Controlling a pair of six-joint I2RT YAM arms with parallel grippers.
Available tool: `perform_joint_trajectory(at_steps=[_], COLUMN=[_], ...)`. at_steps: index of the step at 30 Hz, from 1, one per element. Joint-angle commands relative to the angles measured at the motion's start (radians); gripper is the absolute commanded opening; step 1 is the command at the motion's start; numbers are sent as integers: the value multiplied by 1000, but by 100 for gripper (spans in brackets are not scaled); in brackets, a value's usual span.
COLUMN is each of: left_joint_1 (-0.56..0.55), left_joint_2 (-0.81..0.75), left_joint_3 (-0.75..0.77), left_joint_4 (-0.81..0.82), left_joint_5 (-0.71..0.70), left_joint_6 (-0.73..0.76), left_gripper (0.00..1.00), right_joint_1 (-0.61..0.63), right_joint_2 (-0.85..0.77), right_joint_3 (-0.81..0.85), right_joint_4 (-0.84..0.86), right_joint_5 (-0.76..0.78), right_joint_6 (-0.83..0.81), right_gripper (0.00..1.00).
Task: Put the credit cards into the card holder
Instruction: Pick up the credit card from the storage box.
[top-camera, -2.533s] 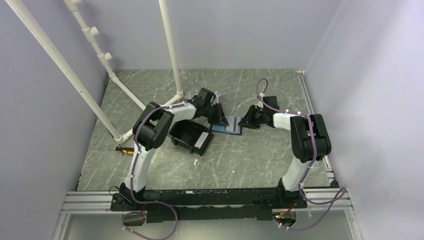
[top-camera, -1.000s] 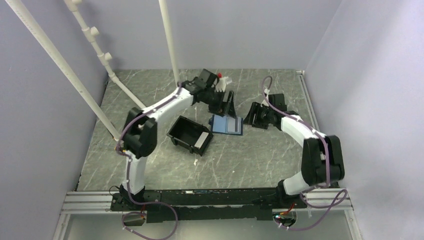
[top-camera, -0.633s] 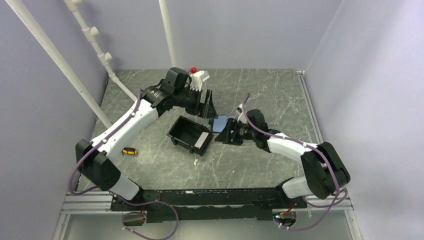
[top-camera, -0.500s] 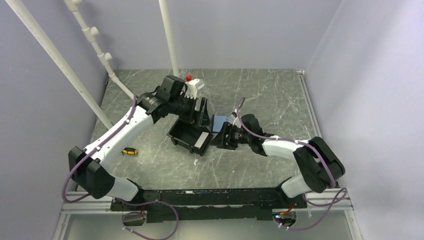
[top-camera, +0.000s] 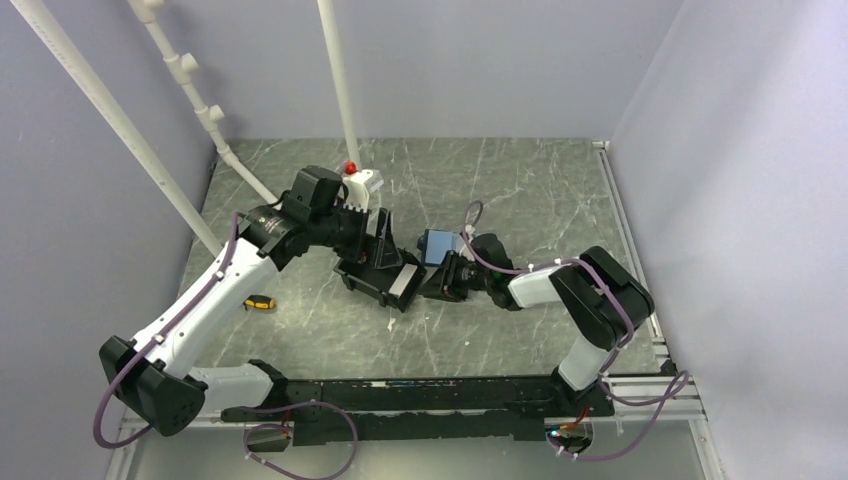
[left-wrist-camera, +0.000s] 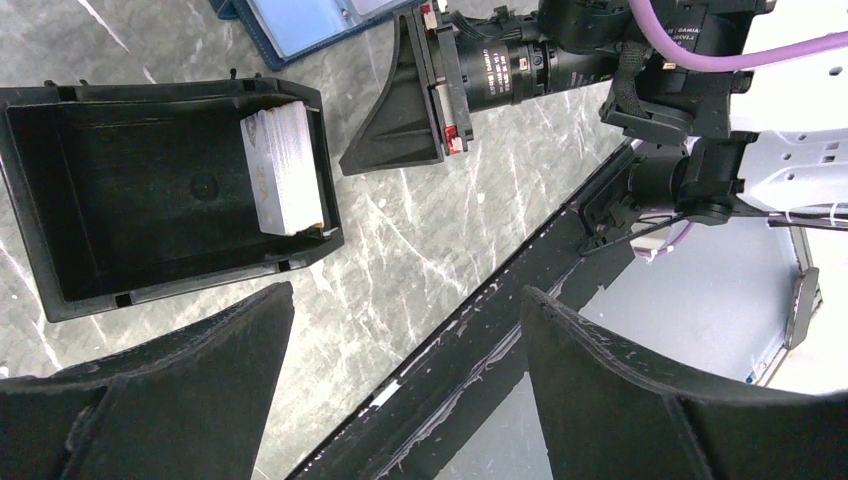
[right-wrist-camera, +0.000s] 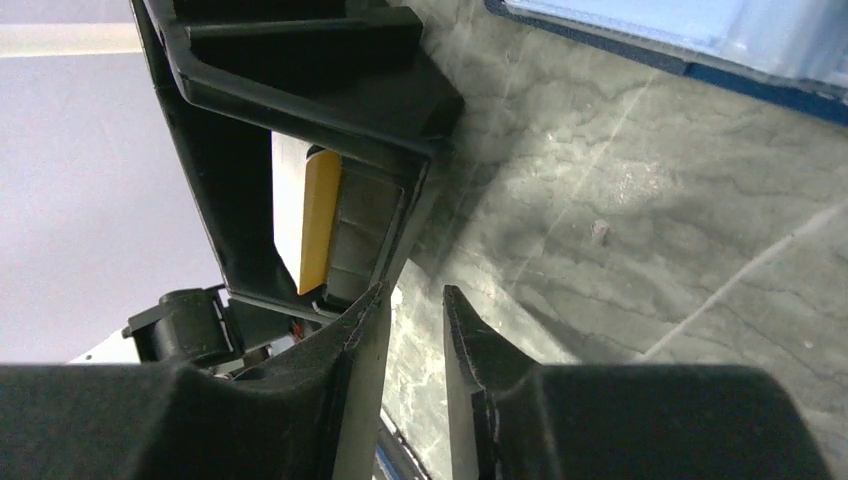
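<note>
The credit cards (left-wrist-camera: 283, 170) stand on edge as a small stack inside the right end of a black bin (left-wrist-camera: 150, 190). The right wrist view shows an orange card (right-wrist-camera: 320, 215) between a whitish and a grey one. The card holder (top-camera: 437, 245) lies open on the table just behind the bin's right end, its light blue inside (left-wrist-camera: 300, 20) up. My left gripper (left-wrist-camera: 407, 295) hovers wide open above the bin, holding nothing. My right gripper (right-wrist-camera: 414, 292) sits low beside the bin's right end (top-camera: 405, 285), jaws a narrow gap apart with nothing between them.
A yellow-and-black screwdriver (top-camera: 260, 302) lies on the table left of the bin. White pipes (top-camera: 340, 100) rise at the back left. The black rail (top-camera: 400, 385) runs along the near edge, and walls close in the left, back and right sides.
My left gripper swung up and left from near the card holder to above the bin. My right gripper slid left, down to the bin's right end, and its jaws narrowed.
</note>
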Motion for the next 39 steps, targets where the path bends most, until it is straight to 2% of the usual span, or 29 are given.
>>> perform_joint_trajectory(at_steps=[1,13,22,29,32,39], left_joint_1=[5,28,195,267,273,274], left_joint_2=[-13,-14,10,88,133,276], left_joint_3=[15,-26,-108,-130,-121,-103], left_joint_4=[-7,-24,-6,51,75,125], left_joint_5=[-17,-39,23,40,27,21], left_joint_6=[27,36,36,54,76,123], left_gripper=[88,88,92,93,91,90], right_joint_1=[9,42,85,106,106,80], right_joint_2=[18,121,212,285,285,173], right_joint_3=[52,159,290,408,437,416], right_joint_4=[63,79,76,49,0,-200], right_joint_5=[12,-10,-22,-37,-43,6], right_joint_6=[2,17,31,24,-4,-153], right_gripper=[28,20,19,19,22,33])
